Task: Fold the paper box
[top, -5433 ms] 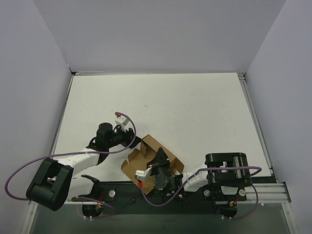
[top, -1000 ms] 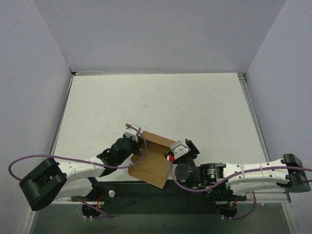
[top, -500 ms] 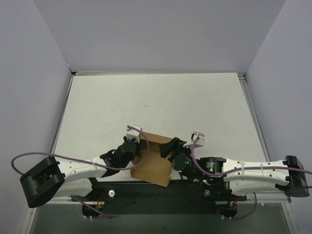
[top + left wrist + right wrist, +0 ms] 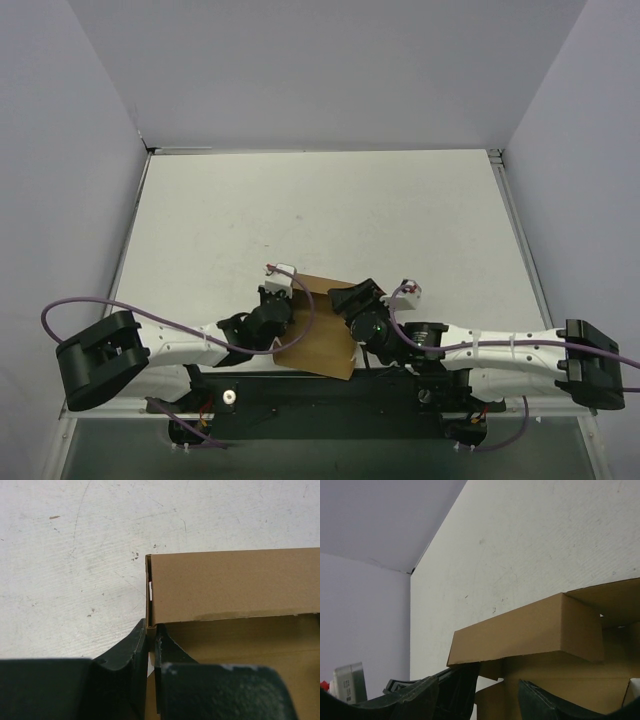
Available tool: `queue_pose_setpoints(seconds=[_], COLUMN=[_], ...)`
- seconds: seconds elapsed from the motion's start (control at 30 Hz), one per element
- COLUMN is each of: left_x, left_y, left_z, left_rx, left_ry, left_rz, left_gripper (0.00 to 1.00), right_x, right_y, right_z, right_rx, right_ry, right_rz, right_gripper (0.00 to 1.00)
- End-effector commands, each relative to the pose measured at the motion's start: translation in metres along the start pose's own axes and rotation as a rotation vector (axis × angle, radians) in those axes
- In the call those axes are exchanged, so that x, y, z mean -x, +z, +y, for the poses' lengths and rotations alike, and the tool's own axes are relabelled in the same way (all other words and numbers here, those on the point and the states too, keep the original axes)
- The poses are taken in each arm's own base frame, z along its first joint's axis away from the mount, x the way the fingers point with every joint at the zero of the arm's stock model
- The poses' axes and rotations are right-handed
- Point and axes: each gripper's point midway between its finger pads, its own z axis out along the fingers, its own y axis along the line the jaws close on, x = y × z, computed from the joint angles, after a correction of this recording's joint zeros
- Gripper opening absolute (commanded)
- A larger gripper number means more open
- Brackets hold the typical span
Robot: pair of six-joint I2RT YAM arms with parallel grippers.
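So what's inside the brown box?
Only more brown cardboard shows inside the paper box, below its folded-over flap. The left claw pinches one wall. The flap hides the rest, so I cannot tell.

Table: white matte table (image 4: 330, 210) fills the middle of the overhead view, with grey scuffs (image 4: 75, 555) and small dark specks seen up close.
Back wall: plain pale lilac-grey back wall (image 4: 330, 70) meets the table's far edge.
Side walls: left wall (image 4: 60, 200) and right wall (image 4: 590, 180), same pale colour, slant inward.
Edge: metal rail (image 4: 515, 230) runs along the table's right side.
Light: even and soft, with only faint shadows.
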Motion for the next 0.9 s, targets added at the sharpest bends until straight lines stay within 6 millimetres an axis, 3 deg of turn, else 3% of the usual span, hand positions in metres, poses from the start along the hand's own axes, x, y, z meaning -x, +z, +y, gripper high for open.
queue_pose_setpoints(seconds=[0.0, 0.5, 0.87], left_x=[0.016, -0.004, -0.022], left_y=[0.003, -0.001, -0.007], left_z=[-0.013, -0.024, -0.030], left_rx=[0.001, 0.011, 0.037], left_ry=[-0.060, -0.054, -0.001], left_rz=[-0.058, -0.052, -0.069], left_gripper=[0.00, 0.00, 0.00], right_x=[0.006, 0.023, 0.034], right_y=[0.008, 0.030, 0.040], right_z=[-0.005, -0.035, -0.053], right_rx=[-0.011, -0.074, -0.094], right_ry=[0.072, 0.082, 0.066], right_rz=[-0.044, -0.138, -0.196], right_gripper=[0.64, 0.61, 0.47])
